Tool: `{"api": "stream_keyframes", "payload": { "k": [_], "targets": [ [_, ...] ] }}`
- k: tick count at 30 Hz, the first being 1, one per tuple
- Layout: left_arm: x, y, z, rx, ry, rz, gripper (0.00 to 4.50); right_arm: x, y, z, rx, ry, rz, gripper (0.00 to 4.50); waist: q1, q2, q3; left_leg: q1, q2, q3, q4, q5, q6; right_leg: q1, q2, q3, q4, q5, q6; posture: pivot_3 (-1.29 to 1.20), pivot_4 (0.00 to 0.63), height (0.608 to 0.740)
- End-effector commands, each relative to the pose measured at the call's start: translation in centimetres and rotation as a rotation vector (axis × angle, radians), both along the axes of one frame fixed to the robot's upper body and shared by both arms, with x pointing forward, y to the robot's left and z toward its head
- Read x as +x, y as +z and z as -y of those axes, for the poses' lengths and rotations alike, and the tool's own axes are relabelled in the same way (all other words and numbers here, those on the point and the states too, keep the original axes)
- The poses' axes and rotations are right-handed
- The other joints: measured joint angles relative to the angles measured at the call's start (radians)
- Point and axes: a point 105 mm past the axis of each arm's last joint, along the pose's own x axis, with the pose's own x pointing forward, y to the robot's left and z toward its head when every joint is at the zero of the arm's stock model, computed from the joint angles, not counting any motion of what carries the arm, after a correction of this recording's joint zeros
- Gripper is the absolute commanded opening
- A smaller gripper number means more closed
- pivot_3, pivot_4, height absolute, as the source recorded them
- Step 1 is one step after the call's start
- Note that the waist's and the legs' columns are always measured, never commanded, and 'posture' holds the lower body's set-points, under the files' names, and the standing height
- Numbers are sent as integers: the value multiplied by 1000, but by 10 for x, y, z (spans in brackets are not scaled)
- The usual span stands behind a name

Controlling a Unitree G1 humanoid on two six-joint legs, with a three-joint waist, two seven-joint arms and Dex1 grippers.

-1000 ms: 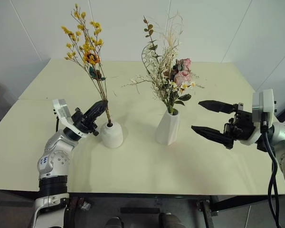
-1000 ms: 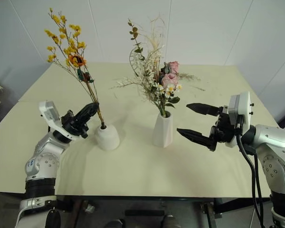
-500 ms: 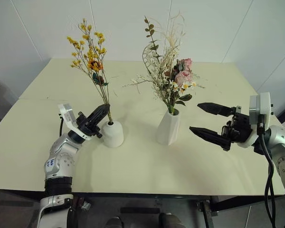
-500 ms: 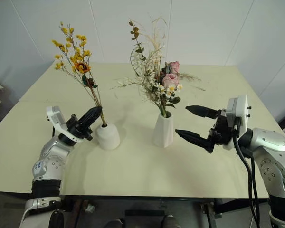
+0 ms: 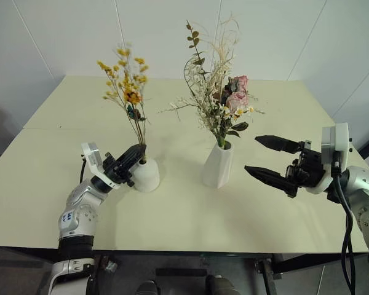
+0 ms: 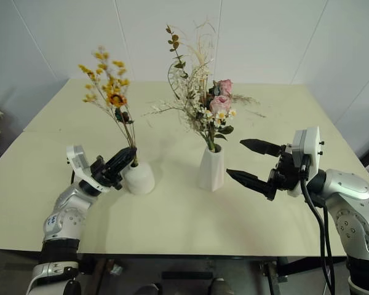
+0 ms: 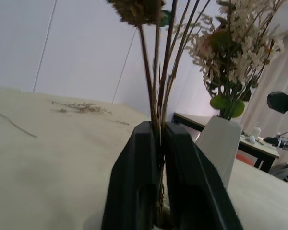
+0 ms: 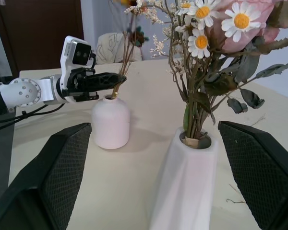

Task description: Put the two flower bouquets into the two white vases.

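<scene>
The small yellow-orange bouquet (image 5: 128, 86) stands almost upright with its stems in the top hole of the short dome-shaped white vase (image 5: 147, 175). My left gripper (image 5: 137, 152) is shut on those stems (image 7: 156, 86) just above the vase mouth. The large bouquet (image 5: 218, 92) of pink roses, white sprays and pale grasses stands in the tall faceted white vase (image 5: 218, 166) at the table's middle. My right gripper (image 5: 251, 154) hangs open just right of the tall vase, its fingers (image 8: 62, 167) wide apart with nothing between them.
Both vases stand on a pale cream table (image 5: 172, 227) with a white wall behind it. Thin loose dried sprigs (image 7: 77, 108) lie on the far part of the tabletop. The table's front edge runs close below both arms.
My left gripper has sunk toward the short vase with the yellow bouquet, whose stems now reach deeper and stand more upright. The right gripper has stayed where it was, open.
</scene>
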Motion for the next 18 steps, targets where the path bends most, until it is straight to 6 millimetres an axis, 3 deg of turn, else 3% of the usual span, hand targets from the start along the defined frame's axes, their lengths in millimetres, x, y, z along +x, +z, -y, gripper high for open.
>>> {"api": "stream_keyframes", "payload": {
  "k": [1, 10, 18],
  "targets": [
    [-5, 9, -1, 49, -2, 54, 1558, -6, 12, 0, 15, 0, 73, 4500, 0, 0, 0, 0, 0, 0, 0, 0, 0, 0, 0, 0, 0, 0, 0, 0, 150, 740],
    [-18, 14, -12, 194, -11, 137, 4402, -5, 10, 0, 20, 3, 68, 4500, -1, 0, 0, 0, 0, 0, -1, 0, 0, 0, 0, 0, -1, -2, -4, 0, 150, 740],
    [-21, 14, -15, 232, -52, 132, 4494, -1, 6, -1, 29, 2, 64, 4500, 0, 0, 0, 0, 0, 0, -1, -1, 0, 1, 0, 0, -3, -3, -5, 0, 150, 740]
  ]
}}
